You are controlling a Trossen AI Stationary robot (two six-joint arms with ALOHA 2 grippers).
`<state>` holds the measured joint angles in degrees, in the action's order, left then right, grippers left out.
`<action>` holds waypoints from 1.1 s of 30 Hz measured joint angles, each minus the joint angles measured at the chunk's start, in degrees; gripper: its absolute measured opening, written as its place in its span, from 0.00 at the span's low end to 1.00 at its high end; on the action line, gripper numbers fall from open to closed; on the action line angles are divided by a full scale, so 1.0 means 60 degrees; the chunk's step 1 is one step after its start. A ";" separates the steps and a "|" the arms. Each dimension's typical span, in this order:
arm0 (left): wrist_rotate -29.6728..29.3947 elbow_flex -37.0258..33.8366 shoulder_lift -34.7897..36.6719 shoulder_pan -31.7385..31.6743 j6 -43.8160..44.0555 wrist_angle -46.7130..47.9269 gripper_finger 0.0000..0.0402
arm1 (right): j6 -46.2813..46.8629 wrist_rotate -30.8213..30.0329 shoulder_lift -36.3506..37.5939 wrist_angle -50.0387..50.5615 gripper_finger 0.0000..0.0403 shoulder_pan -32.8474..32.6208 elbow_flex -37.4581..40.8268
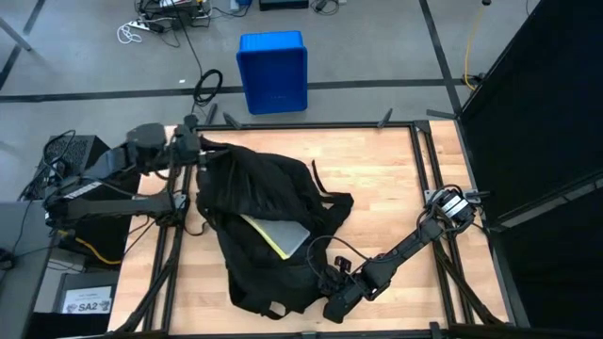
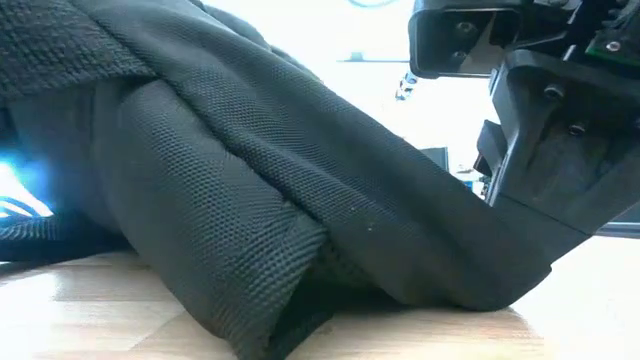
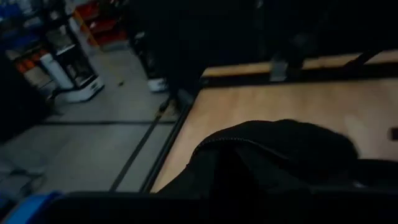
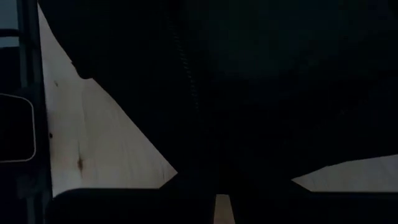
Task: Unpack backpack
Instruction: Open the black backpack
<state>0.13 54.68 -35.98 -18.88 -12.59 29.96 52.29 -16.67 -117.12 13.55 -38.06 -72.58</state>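
Observation:
The black backpack (image 1: 268, 193) lies in the middle of the wooden table, its opening up; a flat grey thing with a yellow edge (image 1: 281, 235) shows inside. My left gripper (image 1: 201, 151) is at the backpack's far left corner, shut on the fabric there, which rises up to it. My right gripper (image 1: 332, 306) is at the backpack's near right corner, among the straps, shut on black fabric. In the low view the backpack (image 2: 250, 180) fills the picture, with the right gripper's body (image 2: 540, 150) against it. My left gripper has the backpack's far left edge (image 1: 209, 155), coming at it about level from the table's left. That edge is lifted above the table, and a hump of its fabric (image 3: 273, 143) stands before the fingers, hiding the place of contact. My right gripper comes slanting down from the table's right onto the backpack's near right corner (image 1: 325, 287). Black fabric with a zipper line (image 4: 186, 74) runs down to the fingers; darkness hides which part is between them. This end of the backpack (image 2: 470, 290) rests on the table.
A blue plastic bin (image 1: 272, 71) stands on the floor beyond the table's far edge. Black rails (image 1: 424, 179) frame the table at left and right. Bare wood (image 1: 386, 179) lies to the right of the backpack. Loose straps (image 1: 330, 202) trail from its right side.

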 joint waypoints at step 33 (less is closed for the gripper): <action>0.4190 -0.0554 0.0037 0.1326 0.0494 -0.1114 0.05 | -0.6127 0.1155 0.0077 -0.2723 0.03 0.0557 -0.2003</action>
<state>25.27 51.35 -35.76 -10.93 -9.63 23.28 15.53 -9.74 -116.66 -2.79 -34.72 -84.59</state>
